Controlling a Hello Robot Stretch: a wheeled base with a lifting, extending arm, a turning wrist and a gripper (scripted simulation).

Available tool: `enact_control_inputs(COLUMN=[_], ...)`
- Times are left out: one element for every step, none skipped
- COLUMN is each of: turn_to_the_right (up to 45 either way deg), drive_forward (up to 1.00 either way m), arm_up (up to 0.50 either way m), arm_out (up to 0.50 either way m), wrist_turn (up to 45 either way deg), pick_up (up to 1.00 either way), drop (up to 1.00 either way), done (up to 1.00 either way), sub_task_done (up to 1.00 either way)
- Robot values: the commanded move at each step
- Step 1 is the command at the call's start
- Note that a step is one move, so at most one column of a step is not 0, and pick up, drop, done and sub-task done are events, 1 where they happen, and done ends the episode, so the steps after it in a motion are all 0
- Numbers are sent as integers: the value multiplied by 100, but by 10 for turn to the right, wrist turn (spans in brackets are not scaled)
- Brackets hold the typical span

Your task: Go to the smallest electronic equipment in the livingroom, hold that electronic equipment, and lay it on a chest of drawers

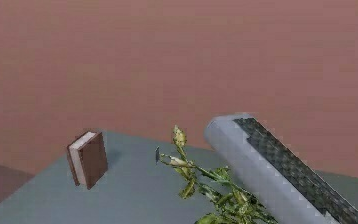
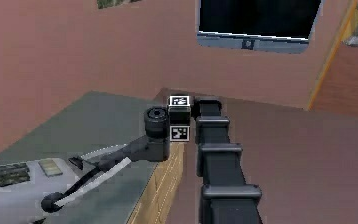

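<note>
A grey flat device with a dark gridded face (image 1: 287,168) lies tilted at the forward view's right, on a grey-topped piece of furniture (image 1: 127,195). In the arm side view the same kind of grey device (image 2: 12,178) lies at the bottom left on the grey top (image 2: 97,125), whose side is wooden (image 2: 159,190). My arm (image 2: 225,170) rises from the bottom edge to two white marker squares (image 2: 179,115). The gripper (image 2: 62,185) reaches left and down from its dark body toward the device. I cannot tell whether it holds anything.
A brown book (image 1: 87,158) stands upright on the grey top at the forward view's left. A leafy plant (image 1: 209,185) sits beside the device. A pink wall runs behind. A dark screen (image 2: 257,18) hangs on the wall at the arm side view's top.
</note>
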Motion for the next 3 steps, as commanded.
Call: enact_control_inputs(turn_to_the_right=[0, 0, 0], drive_forward=[0, 0, 0], arm_up=[0, 4, 0], arm_out=[0, 0, -8], wrist_turn=[0, 0, 0], pick_up=[0, 0, 0], drop=[100, 0, 0], done=[0, 0, 0], sub_task_done=[0, 0, 0])
